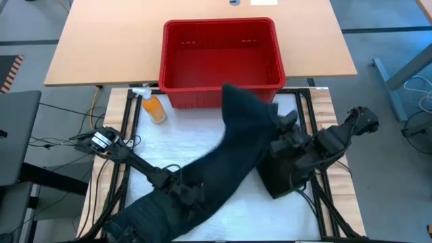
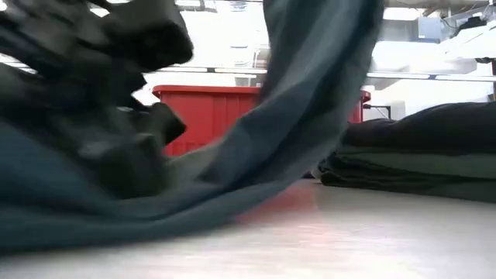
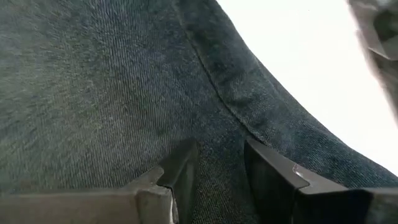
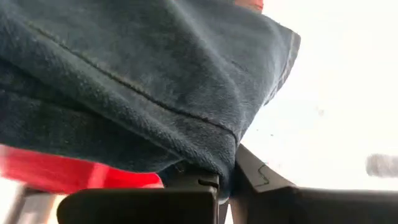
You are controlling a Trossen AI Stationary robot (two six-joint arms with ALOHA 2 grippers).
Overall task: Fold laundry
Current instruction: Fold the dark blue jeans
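From above, a long dark blue-green garment [image 1: 226,145] stretches diagonally across the white table surface [image 1: 182,131], from the near left corner up toward the red basket [image 1: 221,55], where its far end is lifted. The left gripper [image 1: 181,191] sits on the garment's lower part near the table's front edge; the right gripper [image 1: 283,125] holds the raised upper part, just in front of the basket. A folded stack of dark clothes [image 1: 287,177] lies under the right arm, on the table's right side. An orange spray bottle [image 1: 152,106] lies beside the basket's left front corner.

At table height, the garment [image 2: 294,116] hangs in a broad sloping sheet from the top of the picture down to the table, with the red basket [image 2: 213,112] behind it. A dark arm [image 2: 116,116] presses into the cloth at left. The folded stack [image 2: 418,155] rests flat at right, green and black layers visible.

The left wrist camera shows the left gripper [image 3: 216,171] with its fingers [image 3: 180,171] a little apart, pressed on a seam of the twill-like cloth [image 3: 112,93]; whether they pinch it I cannot tell.

The right wrist camera shows the right gripper [image 4: 225,180] clamped tight on a hemmed edge of the garment [image 4: 137,81], which drapes over it, red basket [image 4: 74,171] behind.
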